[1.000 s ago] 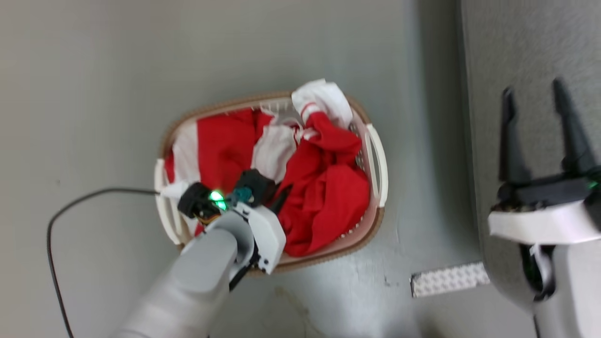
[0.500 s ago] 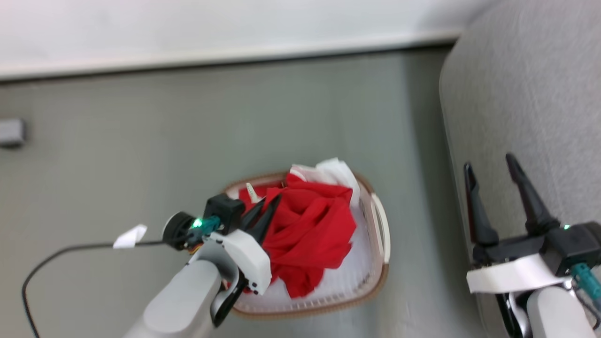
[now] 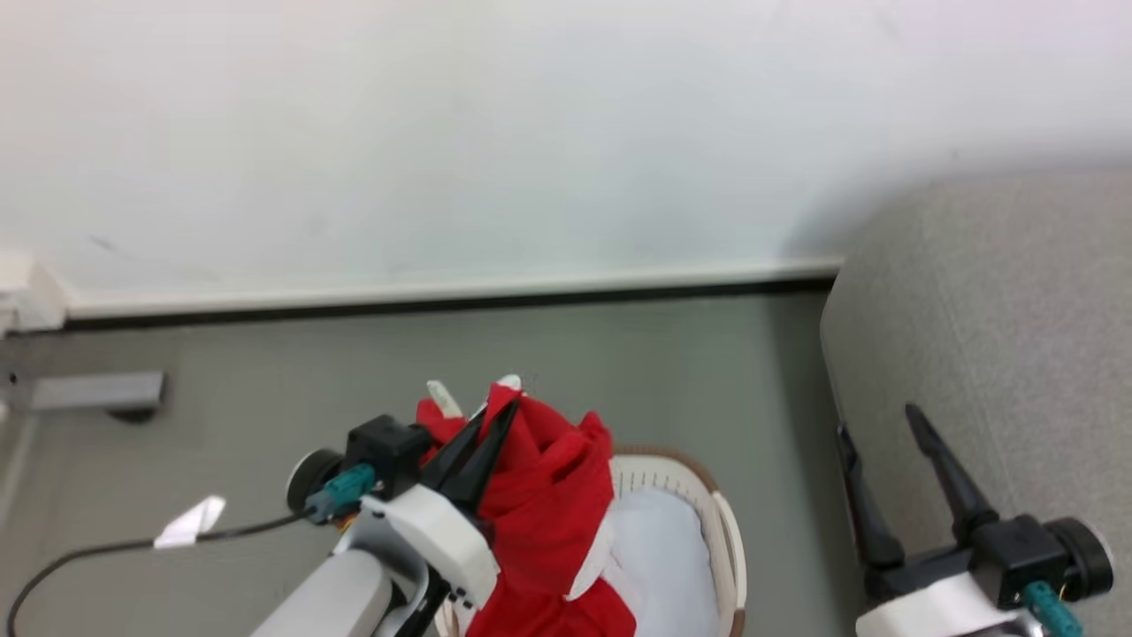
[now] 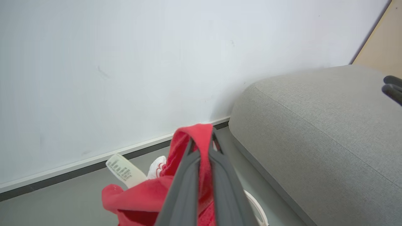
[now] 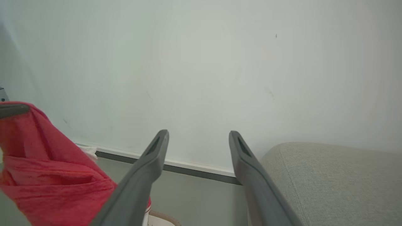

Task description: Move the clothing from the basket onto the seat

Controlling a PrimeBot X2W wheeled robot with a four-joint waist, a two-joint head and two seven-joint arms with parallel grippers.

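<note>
Left jaws pinch the clothing (image 3: 548,504), hanging over the basket (image 3: 685,462); the seat (image 3: 999,336) lies rightward, beside spread right jaws.

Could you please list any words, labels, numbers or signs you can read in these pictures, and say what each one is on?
No text here can be read.
White sewn-in label on the clothing held by the left gripper: lines of print, too small and blurred to read.
</note>
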